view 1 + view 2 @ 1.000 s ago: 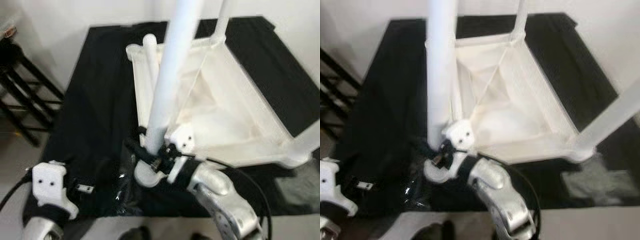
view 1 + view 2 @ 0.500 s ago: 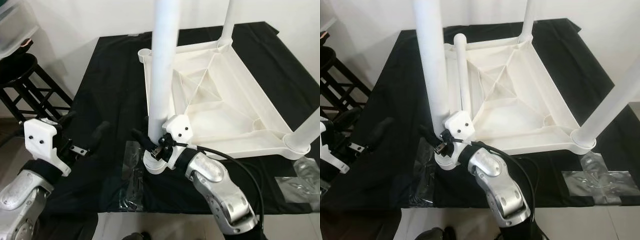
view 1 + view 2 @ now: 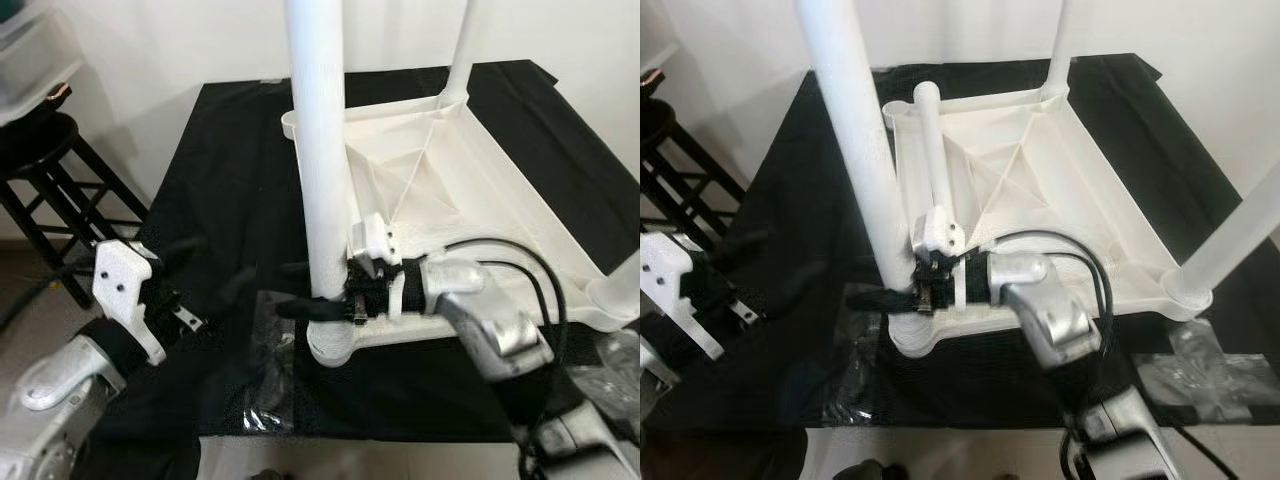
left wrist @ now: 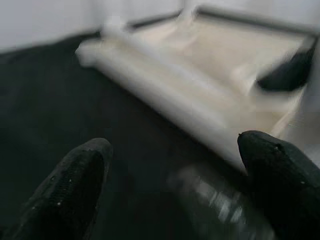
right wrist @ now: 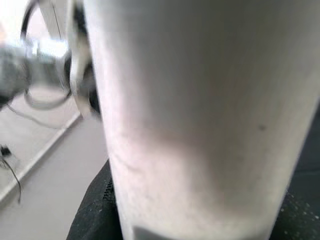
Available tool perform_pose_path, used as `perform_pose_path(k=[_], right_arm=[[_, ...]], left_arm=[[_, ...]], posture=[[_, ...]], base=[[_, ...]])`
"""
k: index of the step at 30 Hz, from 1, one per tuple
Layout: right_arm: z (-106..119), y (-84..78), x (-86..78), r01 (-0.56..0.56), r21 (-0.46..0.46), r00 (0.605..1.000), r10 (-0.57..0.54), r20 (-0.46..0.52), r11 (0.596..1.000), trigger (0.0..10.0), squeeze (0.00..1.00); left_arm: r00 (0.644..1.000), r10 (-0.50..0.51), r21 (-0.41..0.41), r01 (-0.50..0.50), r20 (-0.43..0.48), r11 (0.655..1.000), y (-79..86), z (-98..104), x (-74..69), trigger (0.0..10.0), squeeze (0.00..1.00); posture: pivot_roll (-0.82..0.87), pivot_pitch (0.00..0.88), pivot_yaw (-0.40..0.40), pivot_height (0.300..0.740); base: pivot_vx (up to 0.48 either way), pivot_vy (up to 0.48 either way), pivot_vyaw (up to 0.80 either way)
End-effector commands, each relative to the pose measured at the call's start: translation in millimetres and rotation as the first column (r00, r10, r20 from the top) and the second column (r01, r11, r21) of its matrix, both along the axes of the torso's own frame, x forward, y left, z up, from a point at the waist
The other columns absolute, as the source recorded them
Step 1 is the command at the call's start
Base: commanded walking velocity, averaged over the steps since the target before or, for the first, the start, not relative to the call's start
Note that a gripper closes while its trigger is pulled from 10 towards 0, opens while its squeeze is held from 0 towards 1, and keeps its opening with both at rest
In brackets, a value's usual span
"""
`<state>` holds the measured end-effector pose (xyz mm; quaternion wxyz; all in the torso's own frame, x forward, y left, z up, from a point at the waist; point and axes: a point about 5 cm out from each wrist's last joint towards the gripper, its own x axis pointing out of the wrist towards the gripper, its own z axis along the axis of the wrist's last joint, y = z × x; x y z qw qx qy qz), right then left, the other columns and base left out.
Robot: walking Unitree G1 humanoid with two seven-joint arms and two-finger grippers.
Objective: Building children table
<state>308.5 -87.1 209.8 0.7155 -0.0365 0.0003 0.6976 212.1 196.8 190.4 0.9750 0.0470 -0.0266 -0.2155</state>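
Note:
The white children's table top [image 3: 500, 200] lies upside down on a black cloth [image 3: 220, 180]. A thick white leg [image 3: 318, 150] stands in its near left corner socket [image 3: 330, 345]. My right gripper [image 3: 310, 290] reaches in from the right and is shut on this leg just above the socket; in the right wrist view the leg [image 5: 200, 115] is very close. Two more legs stand at the far right corner [image 3: 465, 45] and the near right corner [image 3: 1240, 235]. A loose leg [image 3: 933, 150] lies inside the top. My left gripper [image 3: 215, 265] hovers open over the cloth, left of the held leg.
A black stool [image 3: 40, 160] stands off the cloth on the left, with a clear box [image 3: 30, 50] above it. Crumpled clear plastic bags lie on the cloth's near edge [image 3: 265, 375] and at the near right [image 3: 1205, 370]. A white wall runs behind.
My right arm has swung out to the right and now reaches the leg's base sideways, still holding it. The left gripper has come in nearer to the table corner. The camera has shifted slightly.

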Motion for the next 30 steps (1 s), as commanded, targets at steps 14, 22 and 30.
perform_pose_path(k=[14,22,30], right_arm=[[2.9,11.5,0.8,-0.39,-0.118,0.919,0.393,0.006,0.913,10.0,0.0],[33.9,7.2,19.0,-0.353,-0.056,0.933,0.356,0.051,0.934,10.0,0.0],[27.0,0.0,23.2,-0.335,-0.121,0.937,0.344,0.059,0.934,10.0,0.0]], left_arm=[[0.98,0.193,0.07,-0.19,-0.054,0.979,-0.5,-15.2,-39.1,10.0,0.0],[0.976,0.212,0.086,-0.208,-0.04,0.974,-6.2,-10.9,-47.5,10.0,0.0],[0.968,0.247,0.066,-0.244,-0.049,0.968,-13.7,-14.5,-52.5,10.0,0.0]], posture=[[0.16,0.317,0.052,0.74],[0.18,0.343,0.064,0.74],[0.17,0.354,0.062,0.74]], base=[[0.0,0.0,0.0],[0.0,0.0,0.0],[0.0,0.0,0.0]])
